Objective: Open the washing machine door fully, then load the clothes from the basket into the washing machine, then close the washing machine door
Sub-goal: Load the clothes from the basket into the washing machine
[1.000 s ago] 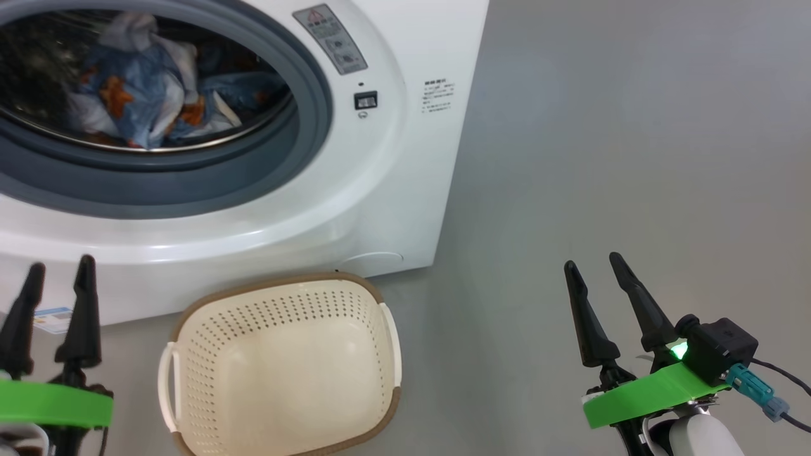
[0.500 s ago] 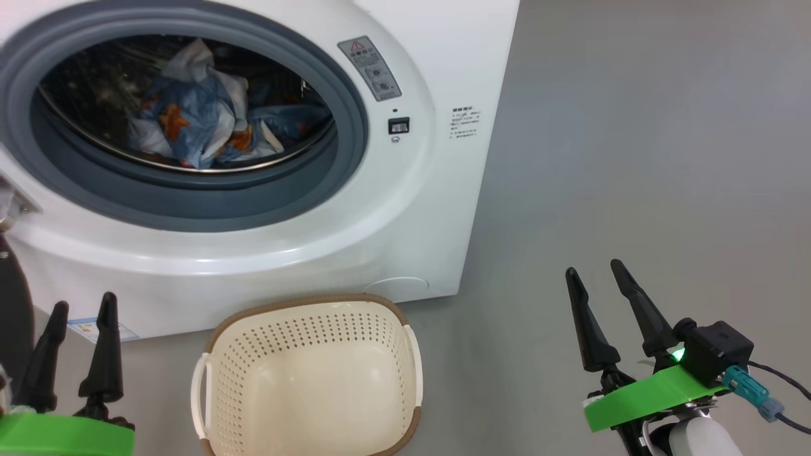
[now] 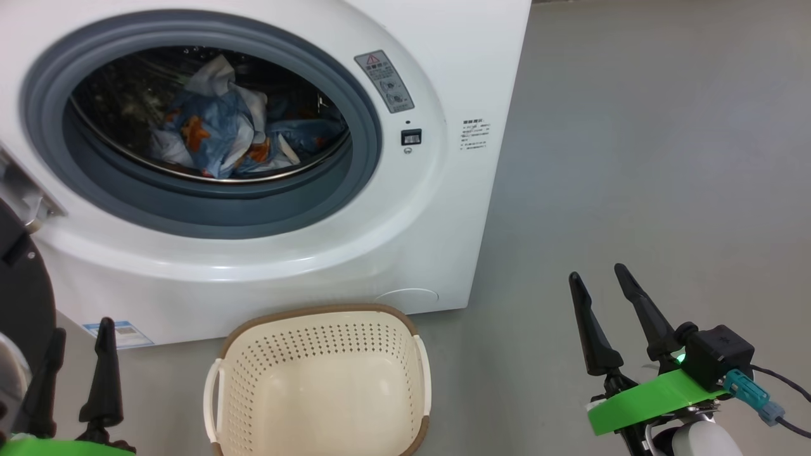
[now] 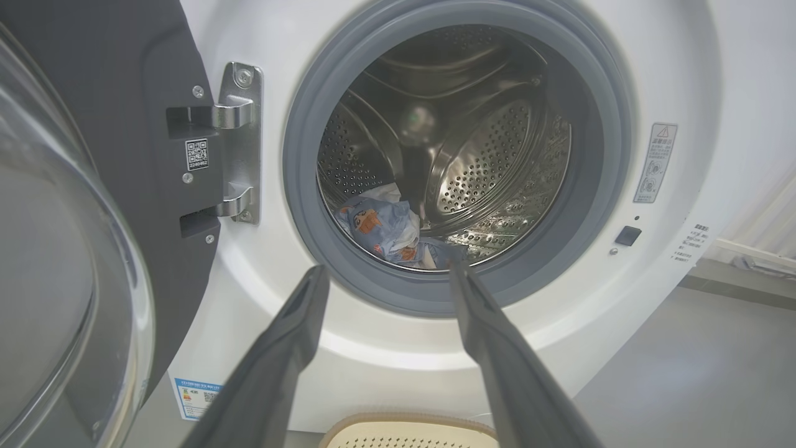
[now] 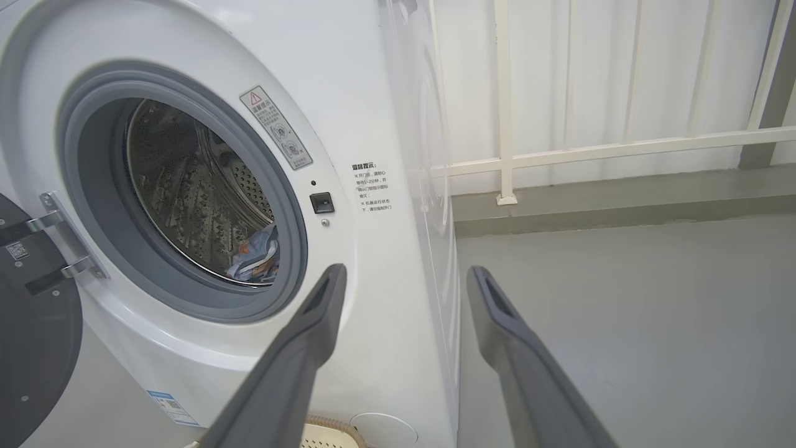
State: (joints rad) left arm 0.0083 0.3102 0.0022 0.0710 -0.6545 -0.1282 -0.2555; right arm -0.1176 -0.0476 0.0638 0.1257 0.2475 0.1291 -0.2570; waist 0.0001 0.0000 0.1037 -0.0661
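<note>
The washing machine [image 3: 443,209] stands with its mouth uncovered. The clothes [image 3: 218,136], blue with orange prints, lie in the steel drum [image 4: 485,162]. They show in the wrist views too: the clothes [image 4: 385,227] and the clothes [image 5: 258,258]. The washing machine door [image 4: 124,93] is swung out to the left on its metal hinge [image 4: 239,143], its black edge [image 3: 19,297] at the picture's left. The cream basket [image 3: 323,316] sits on the floor before the machine with nothing in it. My left gripper [image 3: 81,328] is open left of the basket. My right gripper [image 3: 597,272] is open over the floor to the right.
Grey floor [image 3: 633,158] stretches to the machine's right. A white railing [image 5: 559,152] and pale wall run behind it. A small blue label [image 3: 117,332] sits low on the machine's front. The door's glass bowl [image 4: 56,280] bulges close to my left wrist.
The head camera has shifted, so the machine and basket sit further right and lower, and the door's black edge has come in at the left. Both grippers stay open.
</note>
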